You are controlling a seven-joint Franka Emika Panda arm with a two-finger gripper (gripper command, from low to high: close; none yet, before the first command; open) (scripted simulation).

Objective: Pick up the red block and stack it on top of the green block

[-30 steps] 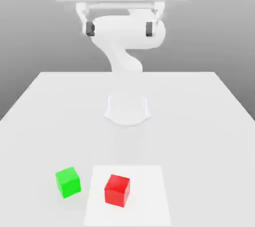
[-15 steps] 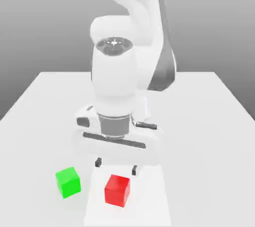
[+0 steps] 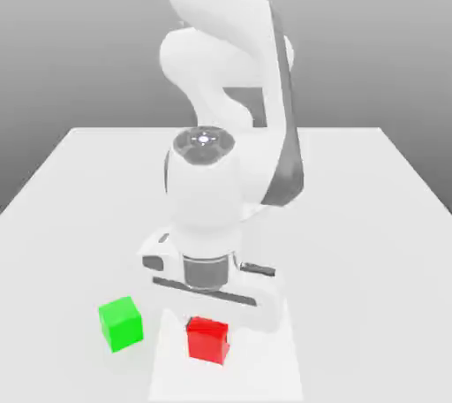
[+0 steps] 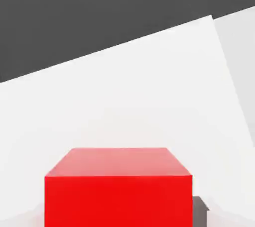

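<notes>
Lower centre of the exterior view: the gripper is clenched on the plain, matte red block; the matching green block sits lower left.

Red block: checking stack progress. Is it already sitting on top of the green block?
No. The red block sits on the table, beside the green block and apart from it.

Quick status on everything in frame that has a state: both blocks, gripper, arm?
red block: on the white mat, under the hand, between the gripper's fingers, not lifted.
green block: on the table toward the exterior view's left of the red block, apart from it, nothing stacked on it.
gripper: down over the red block, shut on it.
arm: bent forward and down over the mat.
</notes>
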